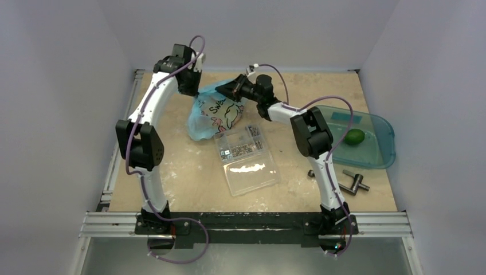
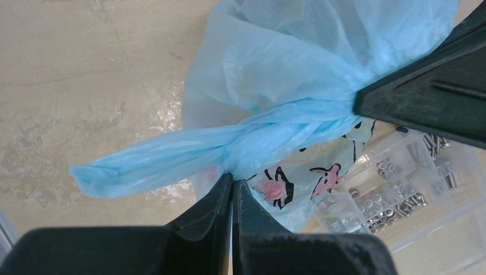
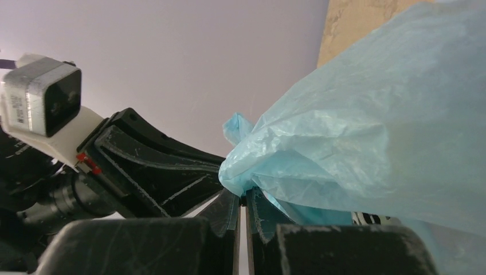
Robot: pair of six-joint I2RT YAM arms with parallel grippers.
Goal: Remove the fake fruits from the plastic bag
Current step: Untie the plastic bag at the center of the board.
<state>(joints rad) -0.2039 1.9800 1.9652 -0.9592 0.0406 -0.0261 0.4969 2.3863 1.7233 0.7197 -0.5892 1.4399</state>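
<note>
The left hand is clenched on a twisted blue strip of the plastic bag, at the bag's far left corner. Its wrist view shows the pinch plainly: both fingers are shut tight with the film caught between the tips, which the overhead view hides behind the arm. That view also shows pink cartoon drawings on the bag's white panel. The bag is raised at the back of the desk, its bottom sagging toward the surface; what lies inside cannot be made out in any view. At the bag's far right corner the right hand is clenched on a bunched edge of film, seen closely from both wrists. Just beside the bag on its near side lies a clear compartment box of screws and nuts. Only the overhead view shows what is well right of the bag: a metal T-shaped tool and a teal tray holding one green fake fruit.
</note>
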